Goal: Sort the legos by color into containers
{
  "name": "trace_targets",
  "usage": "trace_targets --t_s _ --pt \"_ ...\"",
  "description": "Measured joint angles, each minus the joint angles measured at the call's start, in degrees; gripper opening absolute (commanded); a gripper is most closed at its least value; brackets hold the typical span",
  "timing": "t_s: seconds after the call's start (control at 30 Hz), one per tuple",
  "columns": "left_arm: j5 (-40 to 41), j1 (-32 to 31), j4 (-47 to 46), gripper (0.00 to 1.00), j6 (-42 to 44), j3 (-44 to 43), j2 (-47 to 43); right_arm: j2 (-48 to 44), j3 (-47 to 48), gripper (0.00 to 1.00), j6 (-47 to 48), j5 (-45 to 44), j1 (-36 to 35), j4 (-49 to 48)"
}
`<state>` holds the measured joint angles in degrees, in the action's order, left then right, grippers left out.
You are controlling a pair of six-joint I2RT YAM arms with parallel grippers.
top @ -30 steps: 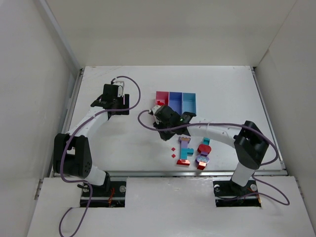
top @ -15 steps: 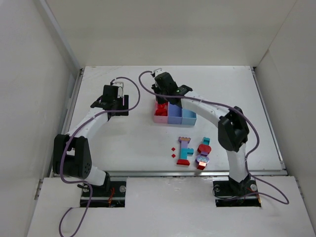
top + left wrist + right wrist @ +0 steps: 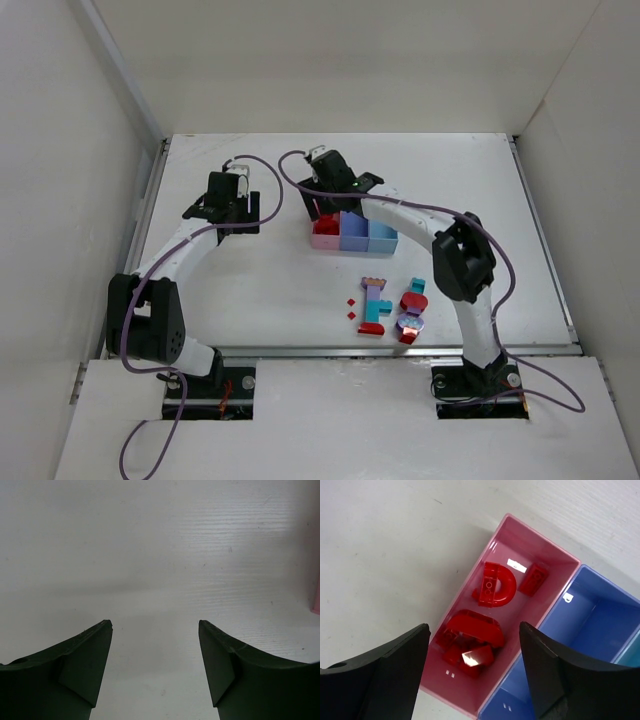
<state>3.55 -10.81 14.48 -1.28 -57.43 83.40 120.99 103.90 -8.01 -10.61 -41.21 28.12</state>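
Legos (image 3: 378, 305) are small, hard, glossy plastic bricks, light and stiff but a little slippery. I judge it best to pinch each one across two flat sides, and the stacked red, teal and lavender clumps near the front of the bench (image 3: 250, 280) probably need pulling apart. Several red pieces (image 3: 487, 592), one an arch, lie in the pink bin (image 3: 532, 542) of the containers (image 3: 353, 236), which are smooth thin-walled boxes joined in a row. The right gripper (image 3: 474, 626) hangs over the pink bin with jaws wide and empty, and the left gripper (image 3: 155, 625) has its jaws apart over bare bench, gripping nothing.
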Motion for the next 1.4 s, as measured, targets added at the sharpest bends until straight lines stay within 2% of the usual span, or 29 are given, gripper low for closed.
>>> trace_targets --t_s 0.1,0.23,0.37,0.5,0.6,0.87,1.07,1.2,1.3,1.4 --pt "0.0 0.0 -0.07 0.67 0.0 0.0 0.0 -1.86 -1.66 0.78 1.36 1.31 -0.09 0.2" --pt "0.0 0.0 -0.13 0.67 0.02 0.17 -0.02 -10.91 -10.6 0.76 5.68 5.09 -1.84 1.38" --pt "-0.02 0.0 -0.15 0.67 0.02 0.52 0.0 -19.19 -20.68 0.69 8.02 9.7 -7.13 2.43" --pt "-0.09 0.0 -0.15 0.67 0.02 0.55 0.0 -19.91 -29.7 0.67 7.56 13.88 -12.37 3.08" --pt "-0.11 0.0 -0.15 0.67 0.02 0.55 0.0 -19.58 -35.23 0.67 5.7 14.16 -12.72 4.96" --pt "-0.15 0.0 -0.15 0.67 0.02 0.57 0.0 -19.37 -37.27 0.65 1.49 11.45 -11.3 6.56" --pt "-0.22 0.0 -0.15 0.67 0.02 0.57 0.0 -18.93 -37.64 0.57 0.68 11.06 -11.32 6.8" --pt "-0.24 0.0 -0.15 0.67 0.02 0.57 0.0 -17.75 -37.68 0.49 0.5 10.82 -11.32 6.78" --pt "-0.26 0.0 -0.15 0.67 0.02 0.57 0.0 -17.62 -37.68 0.38 0.44 10.36 -11.3 6.75" --pt "-0.26 0.0 -0.15 0.67 0.02 0.57 0.0 -17.4 -37.55 0.13 0.31 9.88 -11.3 6.75"
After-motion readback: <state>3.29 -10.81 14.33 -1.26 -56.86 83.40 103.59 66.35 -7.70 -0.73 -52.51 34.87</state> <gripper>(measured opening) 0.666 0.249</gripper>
